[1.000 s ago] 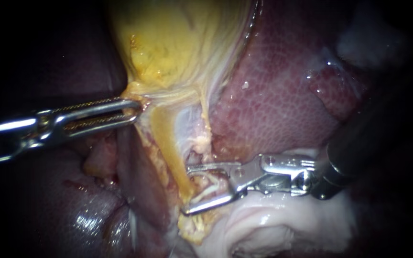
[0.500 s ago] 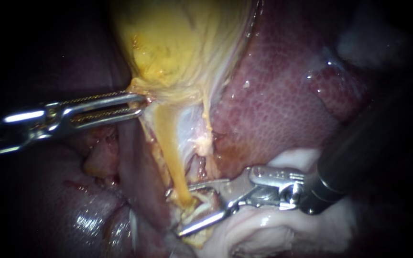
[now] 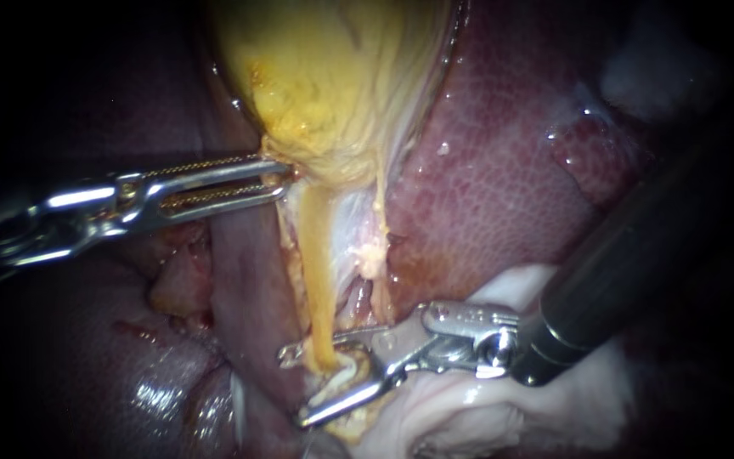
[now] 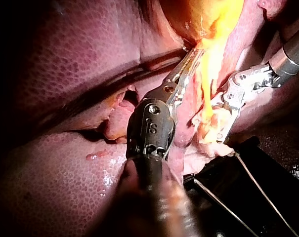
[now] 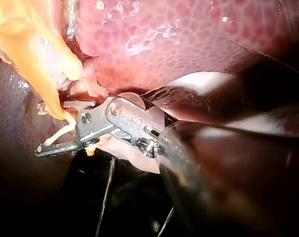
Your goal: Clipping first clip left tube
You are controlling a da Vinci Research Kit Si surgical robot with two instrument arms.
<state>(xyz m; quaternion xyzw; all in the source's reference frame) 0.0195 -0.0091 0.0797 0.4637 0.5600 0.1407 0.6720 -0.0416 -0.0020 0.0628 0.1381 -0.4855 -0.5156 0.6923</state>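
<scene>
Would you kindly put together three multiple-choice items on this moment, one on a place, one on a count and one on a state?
1. Where is the pincer of the right instrument?
A. flat on the liver
B. at the lower end of the yellow tube
C. high on the gallbladder

2. How many instruments show in the endoscope view?
A. one
B. three
C. two

3. How does the pincer of the right instrument stand?
A. open, with the tube in the gap
B. shut and empty
C. hidden behind tissue

Answers:
1 B: its two halves flank the tube's lower end.
2 C: the left instrument enters from the left, and the right instrument enters from the right.
3 A: a clear gap shows between its halves in the endoscope and right wrist views.
</scene>
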